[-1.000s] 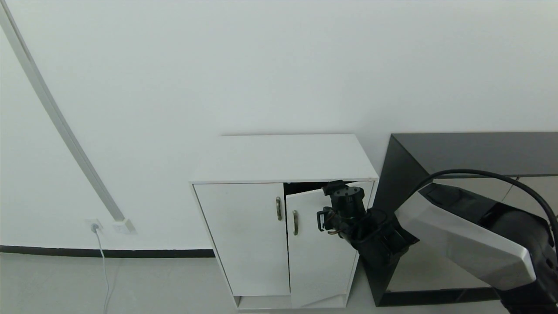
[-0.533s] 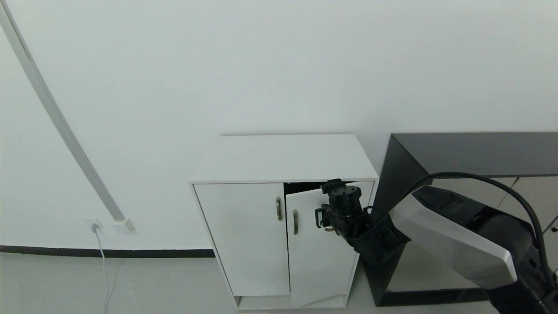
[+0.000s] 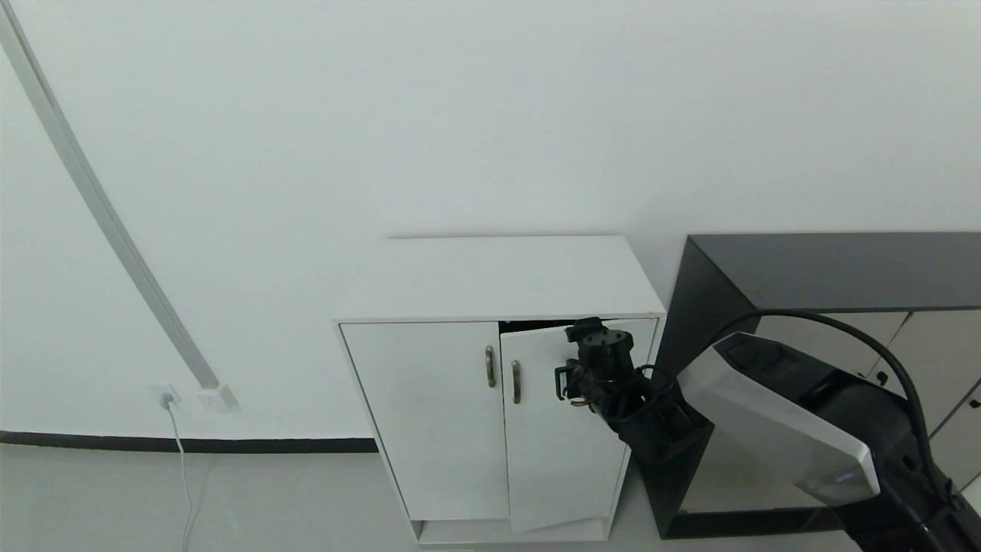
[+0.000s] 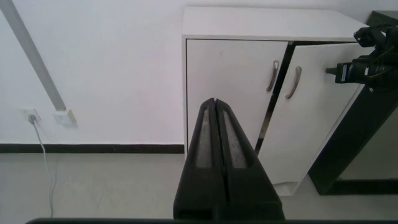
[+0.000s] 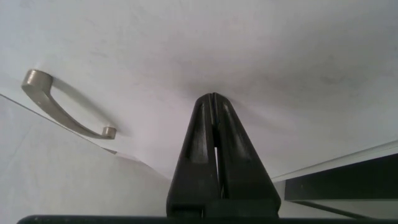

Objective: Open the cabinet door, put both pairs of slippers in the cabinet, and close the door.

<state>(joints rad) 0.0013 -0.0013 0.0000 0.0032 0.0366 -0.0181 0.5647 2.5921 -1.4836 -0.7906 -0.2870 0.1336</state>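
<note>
Head view: I am seeing the white two-door wooden cabinet [image 3: 498, 280] with its right door [image 3: 563, 460] standing slightly ajar and the right arm [image 3: 613, 368] at the door's upper part.

Left wrist view: the left pincer [image 4: 214, 106] is hanging closed and empty, well apart from the cabinet's front.

Right wrist view: the right pincer [image 5: 213, 102], closed on nothing, is sitting against that door beside its curved brass handle [image 5: 34, 81].

left tool [image 4: 214, 103] closed | cabinet [image 4: 267, 22] | right door [image 4: 314, 130] ajar

One white cabinet [image 3: 498, 280], two doors [image 3: 429, 414], two handles [image 3: 489, 366], one dark unit [image 3: 828, 268], one wall socket [image 3: 165, 399]
</note>
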